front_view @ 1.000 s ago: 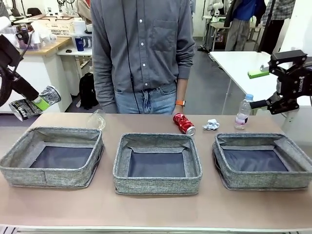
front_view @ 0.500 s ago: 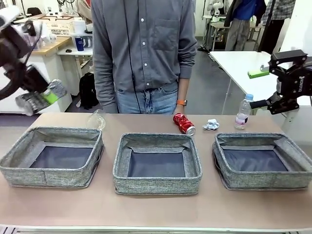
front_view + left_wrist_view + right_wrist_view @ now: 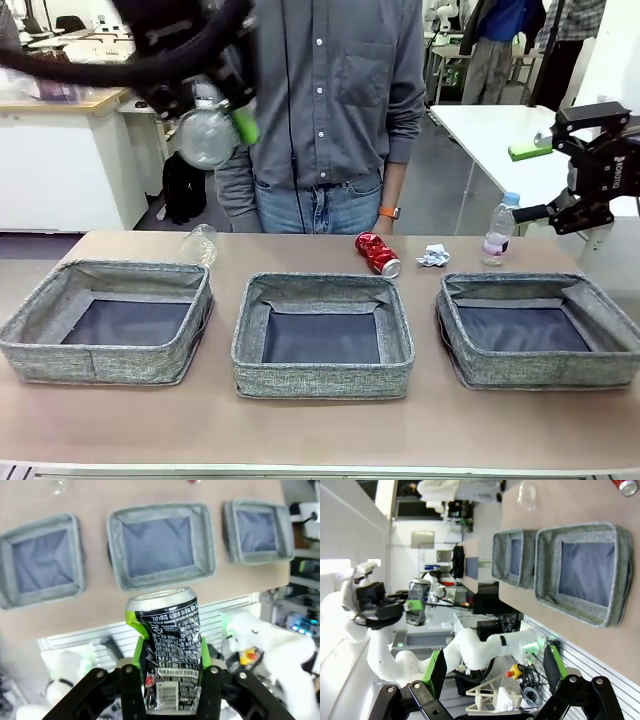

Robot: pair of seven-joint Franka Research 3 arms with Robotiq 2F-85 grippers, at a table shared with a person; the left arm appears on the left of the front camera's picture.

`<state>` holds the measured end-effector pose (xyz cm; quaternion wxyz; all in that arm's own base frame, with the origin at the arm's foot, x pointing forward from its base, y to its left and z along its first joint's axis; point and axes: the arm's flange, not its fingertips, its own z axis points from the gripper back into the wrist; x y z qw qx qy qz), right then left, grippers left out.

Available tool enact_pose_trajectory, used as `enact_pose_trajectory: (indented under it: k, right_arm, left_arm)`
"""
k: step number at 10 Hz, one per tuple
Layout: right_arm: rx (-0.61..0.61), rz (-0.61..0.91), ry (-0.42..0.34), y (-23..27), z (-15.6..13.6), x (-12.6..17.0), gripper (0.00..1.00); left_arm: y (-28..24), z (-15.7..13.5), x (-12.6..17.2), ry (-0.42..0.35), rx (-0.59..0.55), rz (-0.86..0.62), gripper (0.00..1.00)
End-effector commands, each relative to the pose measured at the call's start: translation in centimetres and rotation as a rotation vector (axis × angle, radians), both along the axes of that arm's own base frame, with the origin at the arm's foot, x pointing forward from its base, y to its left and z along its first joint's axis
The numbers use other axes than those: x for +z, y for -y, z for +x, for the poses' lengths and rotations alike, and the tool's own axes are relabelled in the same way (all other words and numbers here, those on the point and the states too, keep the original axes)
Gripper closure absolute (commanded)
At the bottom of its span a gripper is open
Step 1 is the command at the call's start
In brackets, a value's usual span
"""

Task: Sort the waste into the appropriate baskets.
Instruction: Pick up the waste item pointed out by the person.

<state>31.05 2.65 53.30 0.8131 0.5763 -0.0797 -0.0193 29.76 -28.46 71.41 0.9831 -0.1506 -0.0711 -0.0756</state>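
Note:
My left gripper (image 3: 210, 135) hangs high above the table, shut on a dented dark can (image 3: 167, 640) with white print, gripped at its lower half. From the left wrist view, three grey baskets lie far below, the middle basket (image 3: 159, 511) just past the can's top. On the table behind the baskets lie a clear plastic cup (image 3: 198, 245), a red can (image 3: 377, 254), a white paper wad (image 3: 433, 256) and a small water bottle (image 3: 498, 230). My right gripper (image 3: 590, 195) stays raised at the far right, open, holding nothing (image 3: 495, 672).
The left basket (image 3: 100, 272), middle basket (image 3: 322, 287) and right basket (image 3: 530, 283) stand in a row along the table's near half. A person in a grey shirt stands at the far edge, just behind my left arm. The strip in front of the baskets is bare.
My left arm has swung up and to the right from the far left, carrying the can to a point high above the left and middle baskets. The right arm has not moved.

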Motion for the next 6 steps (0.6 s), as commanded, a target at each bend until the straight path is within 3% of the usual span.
enact_pose_trajectory:
  k: [1,6]
  right_arm:
    - [-0.003,0.021,0.001,-0.2,0.2,0.3,0.00]
    - [-0.003,0.021,0.001,-0.2,0.2,0.3,0.00]
  left_arm:
    - [2.8,2.2,3.0,-0.069,0.058,0.113,0.57]
    - [9.4,3.9,9.4,-0.059,0.023,0.140,0.57]
